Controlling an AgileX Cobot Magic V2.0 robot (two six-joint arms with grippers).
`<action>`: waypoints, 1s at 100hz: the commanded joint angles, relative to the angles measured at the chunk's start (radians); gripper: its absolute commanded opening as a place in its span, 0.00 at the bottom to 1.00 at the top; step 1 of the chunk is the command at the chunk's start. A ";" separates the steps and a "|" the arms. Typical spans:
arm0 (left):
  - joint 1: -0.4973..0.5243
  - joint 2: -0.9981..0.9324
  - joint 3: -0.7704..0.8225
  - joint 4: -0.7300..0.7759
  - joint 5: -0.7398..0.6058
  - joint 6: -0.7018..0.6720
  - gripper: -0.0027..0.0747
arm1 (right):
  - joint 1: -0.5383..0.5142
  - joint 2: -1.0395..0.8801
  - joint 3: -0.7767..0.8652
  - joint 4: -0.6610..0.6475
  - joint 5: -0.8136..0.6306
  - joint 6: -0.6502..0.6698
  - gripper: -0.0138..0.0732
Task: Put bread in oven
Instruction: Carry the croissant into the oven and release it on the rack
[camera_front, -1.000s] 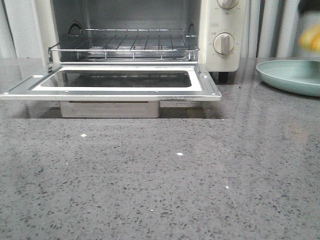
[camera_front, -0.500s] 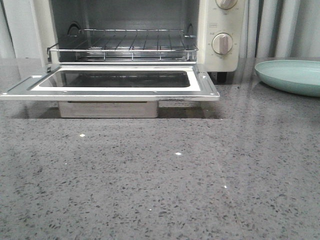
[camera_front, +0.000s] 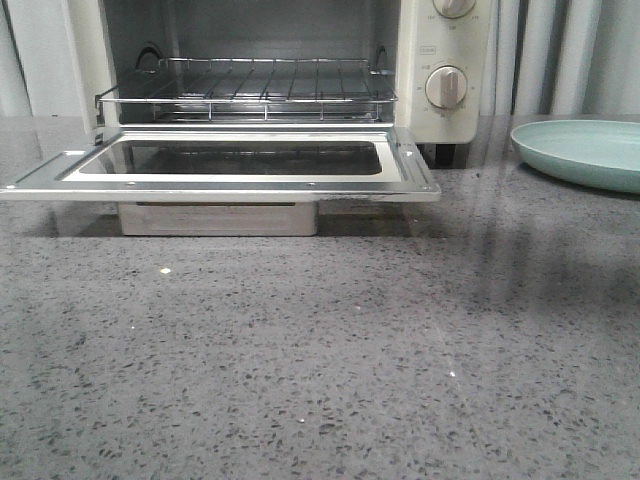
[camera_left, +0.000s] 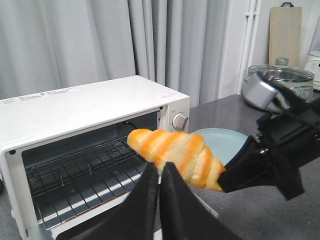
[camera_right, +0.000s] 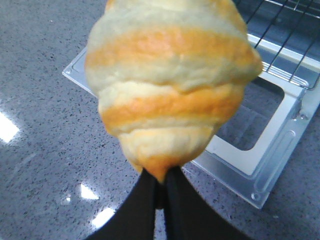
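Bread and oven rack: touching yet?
Apart. Left wrist view shows the bread held in the air by the right gripper, clear of the rack.

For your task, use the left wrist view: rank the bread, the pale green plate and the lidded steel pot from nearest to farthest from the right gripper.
1. bread: one end clamped in the right gripper, above the open oven door.
2. pale green plate: on the counter just behind the gripper.
3. lidded steel pot: far back by the wall.
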 joint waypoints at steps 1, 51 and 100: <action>0.003 0.004 -0.029 -0.021 -0.077 0.000 0.01 | 0.001 0.027 -0.026 -0.010 -0.132 -0.012 0.08; 0.003 0.004 -0.029 -0.021 -0.066 0.000 0.01 | -0.040 0.421 -0.406 -0.195 -0.054 -0.012 0.08; 0.003 0.004 -0.029 -0.021 -0.047 0.000 0.01 | -0.141 0.521 -0.494 -0.204 -0.023 -0.005 0.34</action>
